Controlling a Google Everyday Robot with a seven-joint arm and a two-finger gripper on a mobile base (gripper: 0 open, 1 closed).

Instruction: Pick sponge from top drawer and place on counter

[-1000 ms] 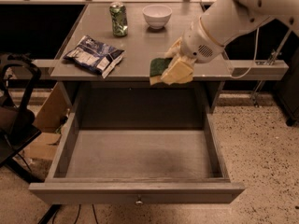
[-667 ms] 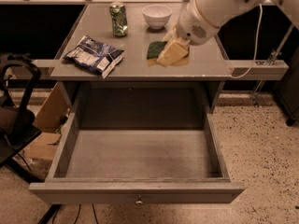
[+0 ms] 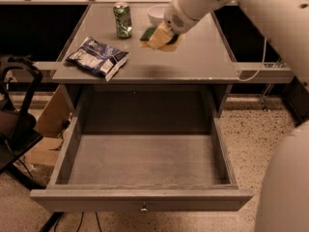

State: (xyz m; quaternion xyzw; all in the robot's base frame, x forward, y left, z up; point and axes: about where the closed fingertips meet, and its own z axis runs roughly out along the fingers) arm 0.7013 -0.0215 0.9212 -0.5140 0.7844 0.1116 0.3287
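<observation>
The sponge (image 3: 147,33), dark green over yellow foam, is at the back middle of the grey counter (image 3: 193,57), low over or on its surface; I cannot tell which. My gripper (image 3: 160,36) reaches in from the upper right and is shut on the sponge, its tan fingers (image 3: 159,37) covering most of it. The top drawer (image 3: 140,199) is pulled fully open below the counter. Its inside shows nothing, and its round knob (image 3: 143,208) is at the front.
A green can (image 3: 122,20) and a white bowl (image 3: 157,14) stand at the counter's back, close to the sponge. A blue-and-white snack bag (image 3: 97,57) lies front left. A dark chair (image 3: 14,124) and cardboard (image 3: 48,124) are at the left. My white arm (image 3: 285,187) fills the right edge.
My gripper has carried the sponge from the counter's front right edge back and to the left, towards the bowl. The drawer, bag and can have not moved.
</observation>
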